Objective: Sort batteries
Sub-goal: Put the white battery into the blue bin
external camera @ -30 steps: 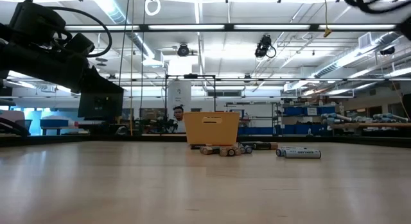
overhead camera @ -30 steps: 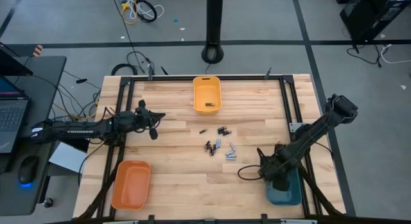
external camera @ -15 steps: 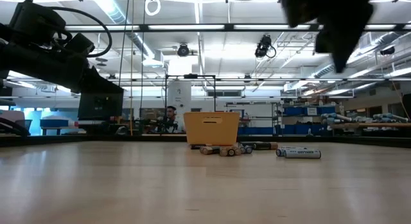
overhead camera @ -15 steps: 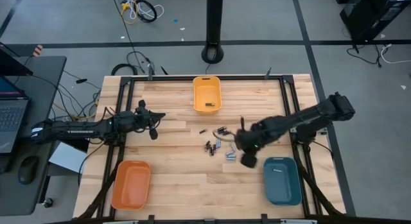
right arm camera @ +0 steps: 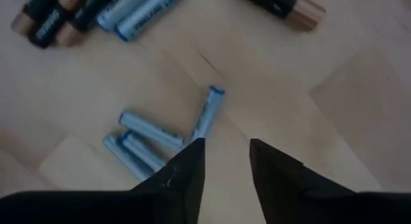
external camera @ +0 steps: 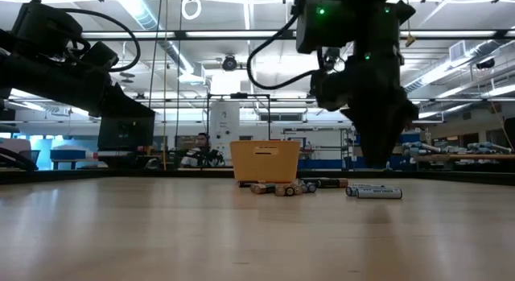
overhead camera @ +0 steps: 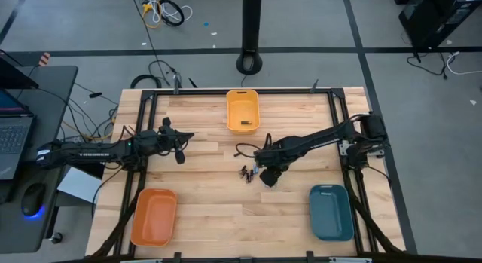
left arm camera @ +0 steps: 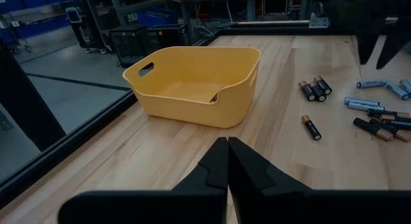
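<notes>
Three bins: spread along the bench (overhead camera: 203, 210) edges, bare wood between.
Right claw (right arm camera: 226, 161): parted, empty, pale batteries (right arm camera: 151, 137) just ahead.
Left claw (left arm camera: 228, 161): closed, empty.

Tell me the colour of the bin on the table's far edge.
Yellow. The bin shows best in the left wrist view.
</notes>
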`<move>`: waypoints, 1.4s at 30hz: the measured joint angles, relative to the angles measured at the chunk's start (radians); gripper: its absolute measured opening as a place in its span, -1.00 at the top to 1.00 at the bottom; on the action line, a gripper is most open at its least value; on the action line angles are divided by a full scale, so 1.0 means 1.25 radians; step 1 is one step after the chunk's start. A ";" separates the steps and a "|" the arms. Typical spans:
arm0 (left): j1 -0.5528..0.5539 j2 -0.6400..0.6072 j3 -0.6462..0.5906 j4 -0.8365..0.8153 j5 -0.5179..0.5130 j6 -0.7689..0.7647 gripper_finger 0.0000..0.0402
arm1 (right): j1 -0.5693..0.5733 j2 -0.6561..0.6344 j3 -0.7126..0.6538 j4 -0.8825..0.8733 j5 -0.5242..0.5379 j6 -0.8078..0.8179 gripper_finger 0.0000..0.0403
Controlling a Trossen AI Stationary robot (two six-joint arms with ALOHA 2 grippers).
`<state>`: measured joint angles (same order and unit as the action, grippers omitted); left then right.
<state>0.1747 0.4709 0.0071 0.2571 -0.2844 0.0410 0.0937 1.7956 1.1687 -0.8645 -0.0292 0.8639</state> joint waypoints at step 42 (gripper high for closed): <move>0.000 0.000 0.000 0.000 0.000 -0.002 0.94 | 0.017 -0.097 0.018 -0.035 0.038 -0.205 0.85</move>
<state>0.1746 0.4713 0.0071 0.2573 -0.2842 0.0380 0.1148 1.6748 1.1916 -0.9085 0.0183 0.6072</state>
